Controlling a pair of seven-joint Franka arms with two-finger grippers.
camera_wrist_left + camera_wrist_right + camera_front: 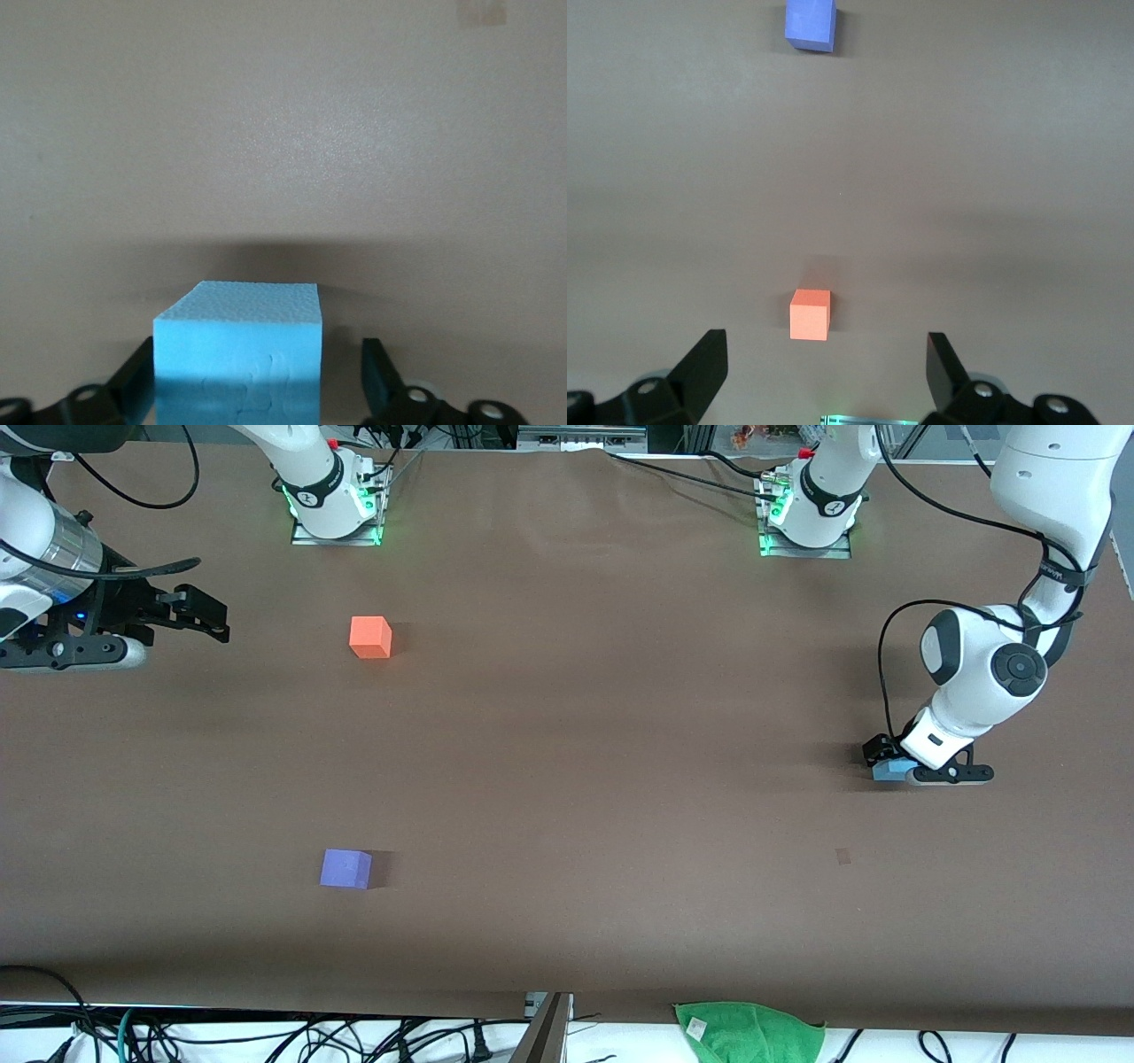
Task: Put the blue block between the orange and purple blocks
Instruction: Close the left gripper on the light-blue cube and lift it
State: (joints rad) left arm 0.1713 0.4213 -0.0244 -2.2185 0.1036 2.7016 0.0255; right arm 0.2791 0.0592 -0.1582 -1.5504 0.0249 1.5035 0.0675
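The blue block [889, 771] sits on the brown table toward the left arm's end. My left gripper [893, 765] is down at the table, open, with its fingers either side of the blue block [239, 341]; one finger is close against it, the other stands apart with a gap. The orange block [370, 638] lies toward the right arm's end, and the purple block [345, 868] lies nearer the front camera than it. My right gripper [199, 615] is open and empty, up in the air at the right arm's end of the table. Its wrist view shows the orange block [810, 314] and purple block [811, 24].
A green cloth [749, 1032] lies off the table's front edge. A small dark mark [842, 856] is on the table, nearer the front camera than the blue block. Cables run along the front edge.
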